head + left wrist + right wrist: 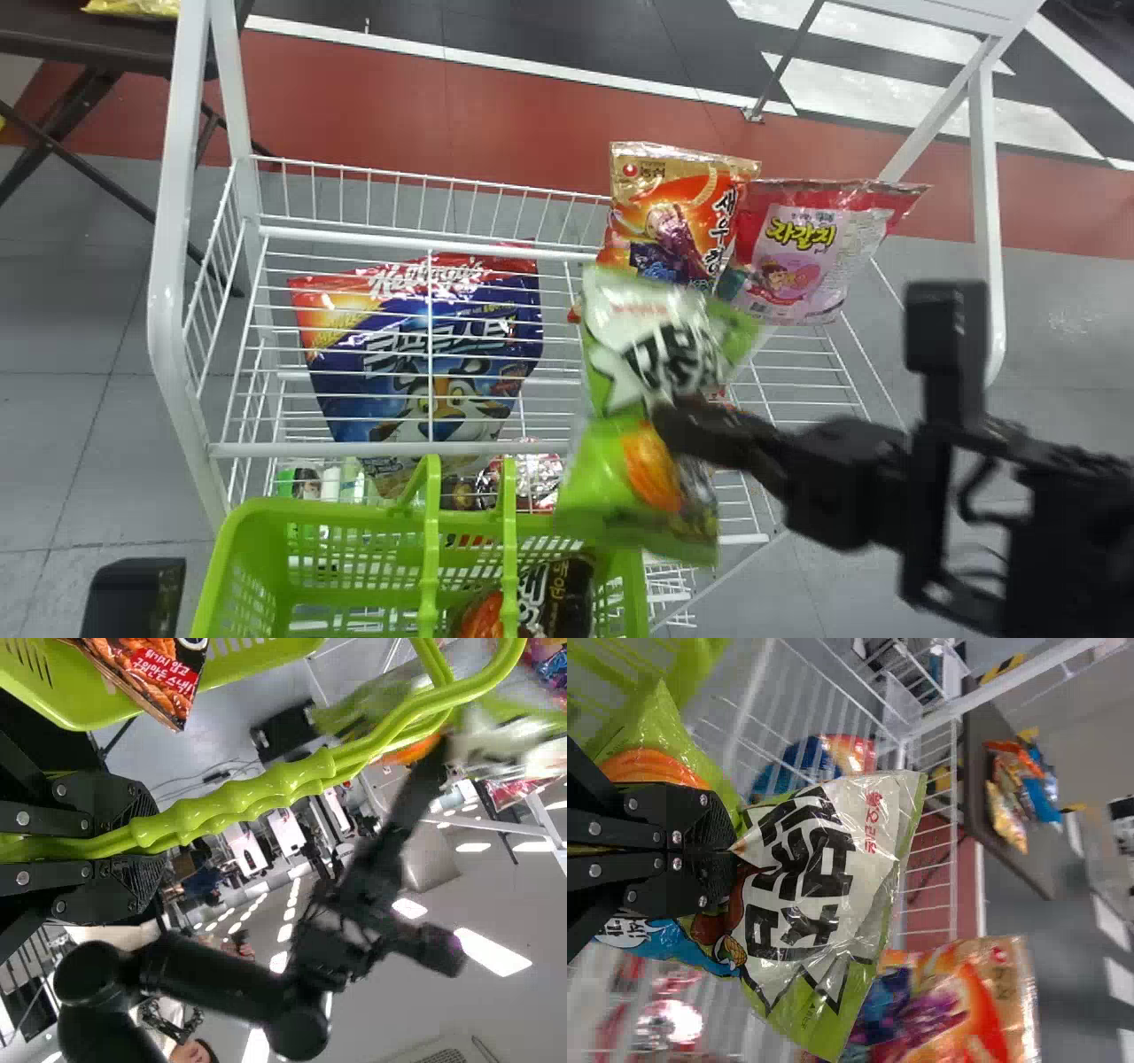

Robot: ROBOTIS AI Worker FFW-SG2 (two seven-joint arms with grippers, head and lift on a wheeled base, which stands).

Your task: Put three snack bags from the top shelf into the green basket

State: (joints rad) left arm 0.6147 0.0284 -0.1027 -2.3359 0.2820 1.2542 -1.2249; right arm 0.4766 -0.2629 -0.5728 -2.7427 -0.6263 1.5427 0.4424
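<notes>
My right gripper (664,421) is shut on a green snack bag (651,496), which hangs over the shelf front beside the basket's right end. In the right wrist view the gripper (733,850) pinches the middle of the green bag (824,877). The green basket (252,523) stands at the front left; an orange and dark snack bag (567,598) lies in it. In the left wrist view my left gripper (146,846) is shut on the basket's handles (239,802). An orange snack bag (682,217) and a pink snack bag (797,252) stand on the top shelf at the right.
A blue cereal bag (425,354) stands on the left of the white wire shelf (399,239). White posts (168,266) rise at both sides of the rack. Behind it on the left is a dark table (89,44). More packages lie on a lower shelf.
</notes>
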